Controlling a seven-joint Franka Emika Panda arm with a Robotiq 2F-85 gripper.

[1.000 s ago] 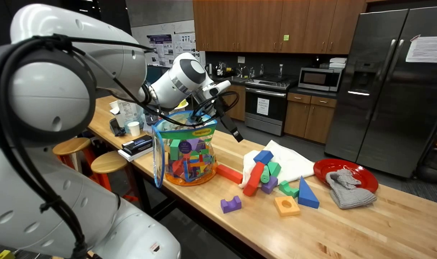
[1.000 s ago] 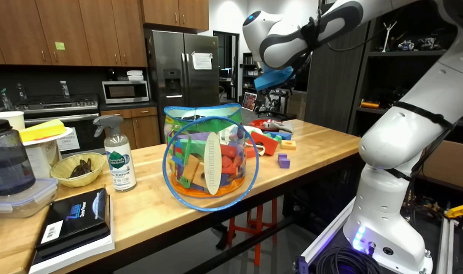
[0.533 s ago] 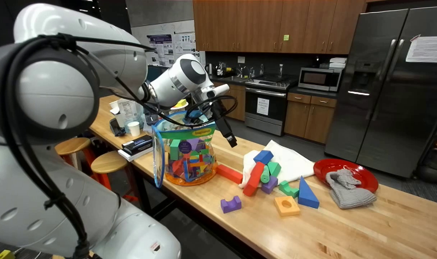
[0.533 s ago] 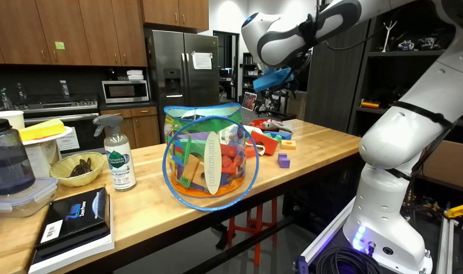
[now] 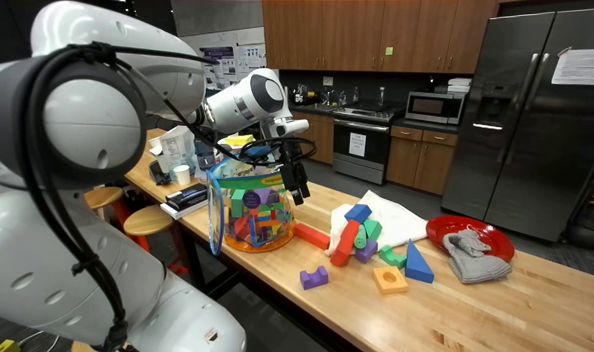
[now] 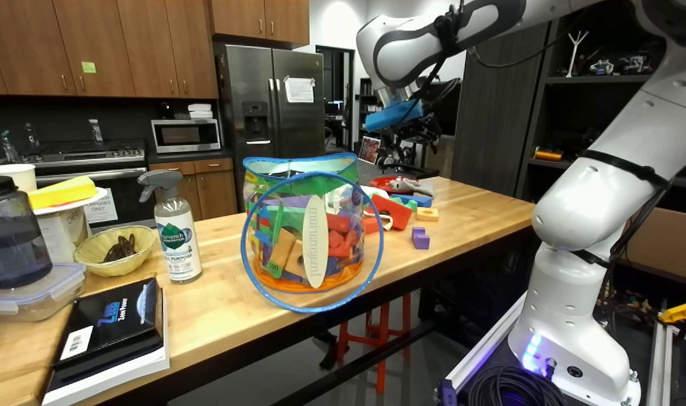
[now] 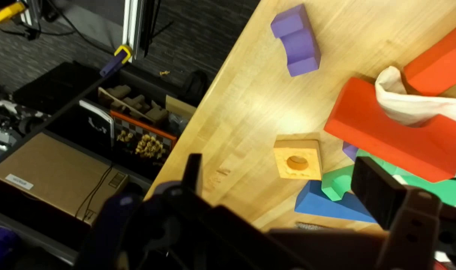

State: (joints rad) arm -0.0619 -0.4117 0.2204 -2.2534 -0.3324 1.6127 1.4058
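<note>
My gripper (image 7: 280,167) is open and empty, in the air above the table. Its black fingers (image 5: 298,195) point down beside the clear block bag (image 5: 248,182) in an exterior view. In the wrist view, an orange square block with a hole (image 7: 298,161) lies between the fingers, well below them. A blue triangular block (image 7: 329,206) and a green arch block (image 7: 336,182) touch or nearly touch it. A red arch block (image 7: 393,131) rests on other blocks and a white cloth (image 5: 404,220). A purple arch block (image 7: 297,41) lies apart near the table edge.
A red plate (image 5: 438,227) with a grey knit cloth (image 5: 477,261) stands farther along the table. A spray bottle (image 6: 176,237), a basket (image 6: 117,265), books (image 6: 109,332) and a paper cup (image 5: 181,174) stand on the bag's other side. A red bar block (image 5: 311,236) lies beside the bag.
In an exterior view my fingertips have swung left and slightly down, now pointing more steeply downward. The wrist has turned and the arm links have shifted. The blocks and bag have not moved.
</note>
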